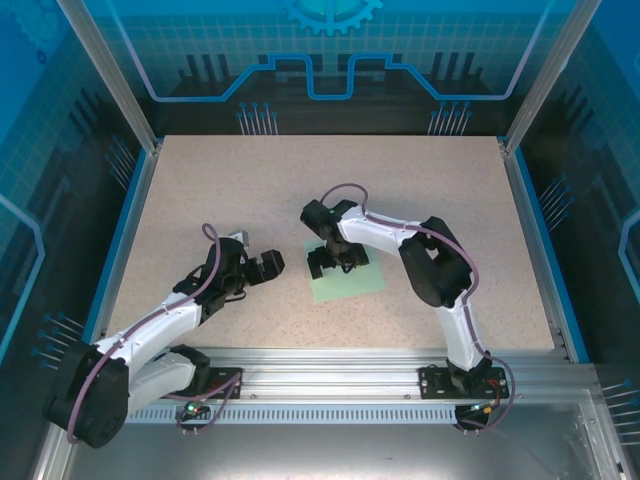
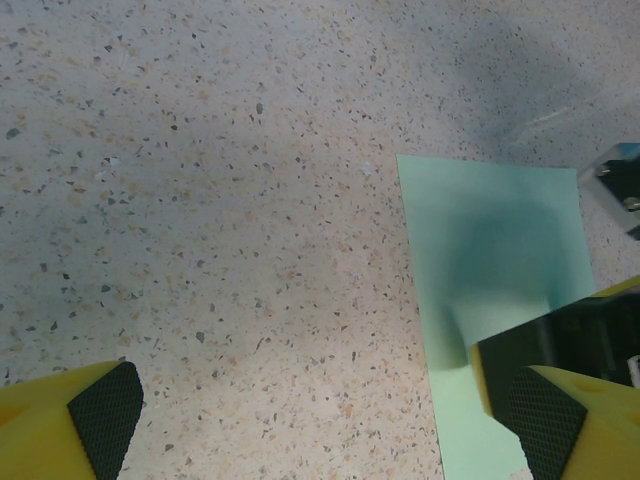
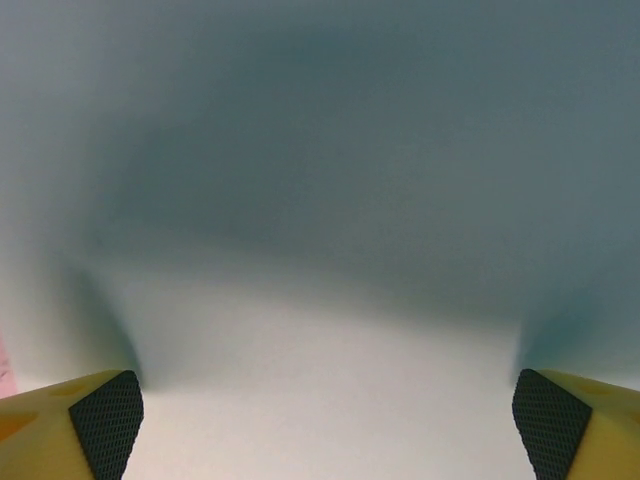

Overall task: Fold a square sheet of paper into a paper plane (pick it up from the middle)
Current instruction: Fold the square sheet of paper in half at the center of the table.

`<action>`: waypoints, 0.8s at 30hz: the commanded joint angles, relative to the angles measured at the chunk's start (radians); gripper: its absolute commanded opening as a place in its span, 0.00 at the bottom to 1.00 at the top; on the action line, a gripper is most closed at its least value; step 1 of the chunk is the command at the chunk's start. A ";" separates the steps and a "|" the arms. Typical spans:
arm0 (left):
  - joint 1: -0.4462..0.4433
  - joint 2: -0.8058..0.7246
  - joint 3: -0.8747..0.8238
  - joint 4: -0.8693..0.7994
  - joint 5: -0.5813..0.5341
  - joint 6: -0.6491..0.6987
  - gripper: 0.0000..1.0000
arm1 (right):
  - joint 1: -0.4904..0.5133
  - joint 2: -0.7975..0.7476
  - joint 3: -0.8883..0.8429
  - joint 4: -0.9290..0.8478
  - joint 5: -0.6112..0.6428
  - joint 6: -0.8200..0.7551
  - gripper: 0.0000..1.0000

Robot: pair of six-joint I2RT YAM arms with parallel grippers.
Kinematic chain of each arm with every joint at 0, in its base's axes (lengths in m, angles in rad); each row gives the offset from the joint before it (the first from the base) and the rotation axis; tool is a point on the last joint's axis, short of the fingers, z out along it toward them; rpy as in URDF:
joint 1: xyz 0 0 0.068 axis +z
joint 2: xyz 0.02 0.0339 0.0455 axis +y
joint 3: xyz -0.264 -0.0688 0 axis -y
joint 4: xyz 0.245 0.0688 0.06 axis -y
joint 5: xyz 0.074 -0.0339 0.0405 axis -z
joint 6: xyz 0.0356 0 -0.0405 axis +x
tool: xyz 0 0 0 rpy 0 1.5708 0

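While the plain mint-green square sheet of paper (image 1: 352, 283) lies flat on the speckled table (image 1: 200, 200), the right gripper (image 1: 330, 262) sits low over it, jaws spread wide and holding nothing. The left gripper (image 1: 262, 268) hangs just left of the sheet, equally spread.

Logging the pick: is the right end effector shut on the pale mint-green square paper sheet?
No, the right end effector stands wide open over the pale mint-green paper sheet.
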 commanded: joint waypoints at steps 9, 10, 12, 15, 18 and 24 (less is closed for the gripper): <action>0.007 -0.034 0.026 -0.020 0.026 0.019 0.98 | -0.008 0.011 0.015 -0.034 -0.016 -0.008 0.99; 0.008 -0.035 0.027 -0.020 0.026 0.018 0.99 | -0.008 -0.004 0.021 -0.037 -0.011 -0.012 0.99; 0.008 -0.031 0.029 -0.018 0.033 0.018 0.98 | -0.015 -0.032 0.037 -0.041 -0.008 -0.019 0.99; 0.008 -0.025 0.030 -0.013 0.047 0.017 0.98 | -0.036 -0.042 0.045 -0.042 -0.003 -0.024 0.99; 0.007 -0.016 0.035 -0.014 0.056 0.014 0.98 | -0.048 -0.029 0.052 -0.041 -0.001 -0.031 0.99; 0.006 -0.005 0.037 -0.013 0.065 0.012 0.98 | -0.051 0.040 0.069 -0.048 -0.013 -0.039 0.99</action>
